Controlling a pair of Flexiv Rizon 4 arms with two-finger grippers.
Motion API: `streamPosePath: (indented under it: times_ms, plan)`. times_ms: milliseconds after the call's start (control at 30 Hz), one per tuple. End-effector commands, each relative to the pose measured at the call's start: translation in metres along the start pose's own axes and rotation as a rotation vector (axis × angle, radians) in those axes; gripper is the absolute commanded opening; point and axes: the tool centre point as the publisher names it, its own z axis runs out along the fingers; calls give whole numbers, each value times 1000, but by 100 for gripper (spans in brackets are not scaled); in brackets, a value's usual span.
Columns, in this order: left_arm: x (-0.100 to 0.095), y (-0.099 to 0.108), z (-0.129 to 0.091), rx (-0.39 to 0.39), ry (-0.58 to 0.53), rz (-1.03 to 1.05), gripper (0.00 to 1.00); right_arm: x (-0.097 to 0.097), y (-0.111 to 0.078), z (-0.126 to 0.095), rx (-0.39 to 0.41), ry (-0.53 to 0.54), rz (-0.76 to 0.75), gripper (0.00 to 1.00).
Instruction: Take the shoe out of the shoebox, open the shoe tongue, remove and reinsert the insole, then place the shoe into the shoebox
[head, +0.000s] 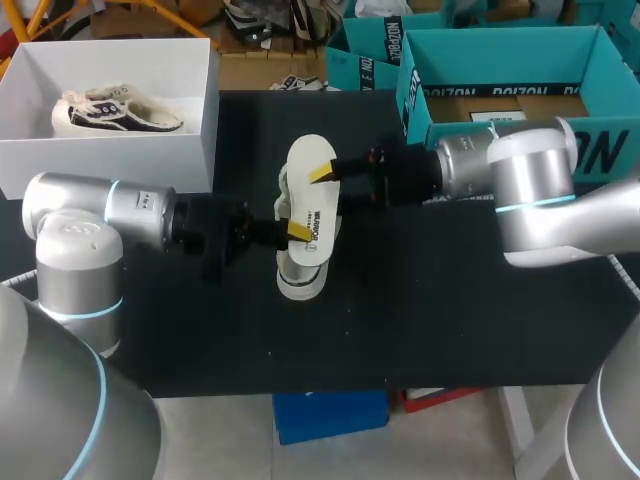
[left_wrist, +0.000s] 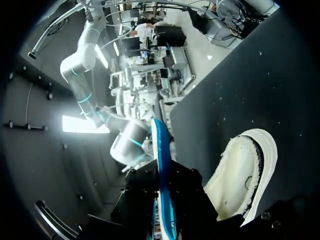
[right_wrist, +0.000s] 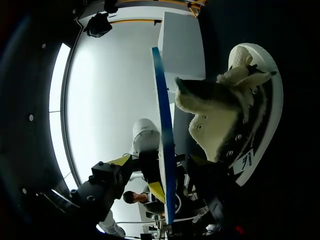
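Hiding most of shoe (head: 298, 284), insole (head: 313, 200), in left claw (head: 297, 232), right claw (head: 323, 173)

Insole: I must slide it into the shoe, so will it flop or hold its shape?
Probably fairly stiff: the insole runs straight between the left gripper and right gripper, no sag. Likely light: it looks thin edge-on.

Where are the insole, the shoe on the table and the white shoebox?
insole (head: 311, 155): head view, its upper end.
shoe on the table (right_wrist: 220, 132): right wrist view, its cream side by the eyelets.
white shoebox (head: 110, 165): head view, its near outer wall.
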Motion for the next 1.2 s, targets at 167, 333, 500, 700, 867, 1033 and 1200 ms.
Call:
streamPosePath:
  times_ms: [167, 333, 500, 700, 867, 1033, 1200]
  plan:
    - [0, -1, 1, -5, 3, 3, 0, -2, 4, 2, -4, -6, 0, 48]
    - [0, -1, 1, -5, 3, 3, 0, 0, 7, 0, -7, -15, -4, 0]
    - [0, -1, 1, -5, 3, 3, 0, 0, 8, 0, -6, -16, -3, 0]
    - [0, -1, 1, -5, 3, 3, 0, 0, 8, 0, -6, -16, -3, 0]
    - [-13, 0, -7, -31, 42, -3, 100, 0, 8, 0, -6, -16, -3, 0]
    - [-27, 2, -31, -18, 204, -32, 100, 0, 8, 0, -6, -16, -3, 0]
    - [-42, 3, -54, 82, 462, -33, 100, 0, 8, 0, -6, -16, -3, 0]
